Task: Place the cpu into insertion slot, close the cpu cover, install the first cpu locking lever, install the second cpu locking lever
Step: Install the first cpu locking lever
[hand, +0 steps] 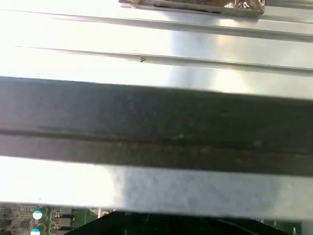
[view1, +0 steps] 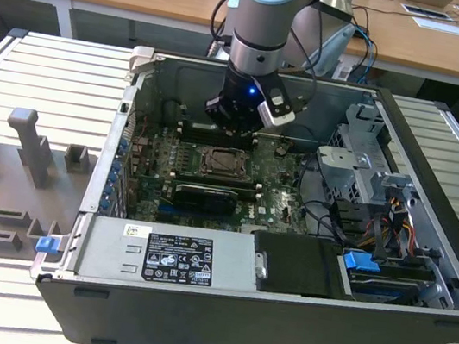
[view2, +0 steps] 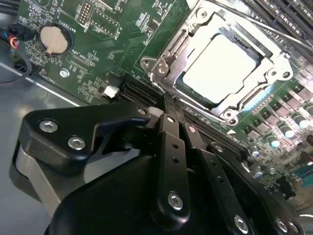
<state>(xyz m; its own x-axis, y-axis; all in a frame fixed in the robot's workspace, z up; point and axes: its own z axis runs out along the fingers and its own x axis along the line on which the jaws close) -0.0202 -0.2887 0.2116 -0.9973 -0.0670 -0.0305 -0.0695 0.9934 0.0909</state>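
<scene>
The cpu (view2: 220, 66), pale and square, lies flat in the insertion slot (view2: 230, 116) on the green motherboard. The silvery cpu cover (view2: 178, 46) is folded down around it, and the chip shows through its window. A thin metal rod (view2: 274, 30) runs along one side of the socket; I cannot tell whether it is latched. My gripper (view2: 172, 115) hangs a little above the board beside the socket, its black fingers (view2: 168, 142) pressed together on nothing. In the exterior view the gripper (view1: 235, 125) is inside the open case, just behind the socket (view1: 224, 164).
The case walls (view1: 135, 105) enclose the board. A power supply (view1: 168, 258) lies at the front, and a drive cage (view1: 364, 150) with cables stands at the exterior view's right. Memory slots (view2: 293, 14) and a coin battery (view2: 54, 39) flank the socket. A dark case edge (hand: 156, 127) is close.
</scene>
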